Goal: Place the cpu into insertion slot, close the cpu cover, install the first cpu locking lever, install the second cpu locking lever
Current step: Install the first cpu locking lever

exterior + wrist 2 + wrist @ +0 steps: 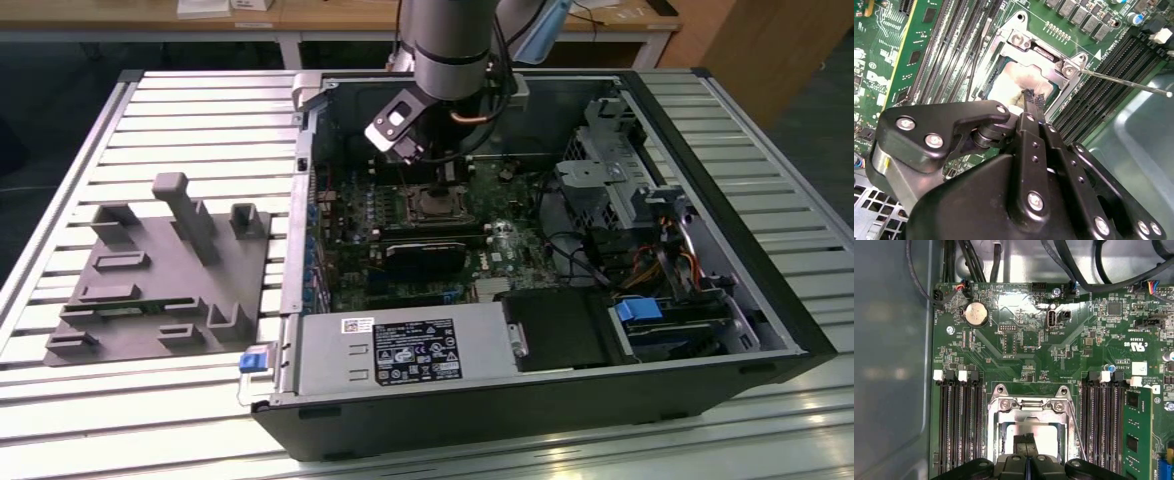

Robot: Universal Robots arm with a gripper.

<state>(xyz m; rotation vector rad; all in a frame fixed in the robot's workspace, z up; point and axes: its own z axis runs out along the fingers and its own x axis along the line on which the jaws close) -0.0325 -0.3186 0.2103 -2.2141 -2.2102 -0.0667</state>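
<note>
The cpu (1004, 86) lies in the insertion slot (434, 205) on the green board, its silver-grey top showing through the window of the cpu cover (1026, 42). The cover (1029, 404) is down over the cpu (1026, 429). My gripper (1033, 97) hangs right above the chip with its black fingers pressed together and nothing between them; it also shows from behind (1026, 462) and over the socket (445, 180). One thin metal locking lever (1124, 82) sticks out sideways from the socket corner over the memory slots, also seen as a slim rod (1077, 432).
Long black memory slots (959, 425) flank the socket, with a green memory module (1136, 440) in one. Cables (969, 260) hang by the case wall. A power supply (387, 350) and drive cages (627, 170) crowd the case. A grey fixture (160, 270) lies on the slatted table.
</note>
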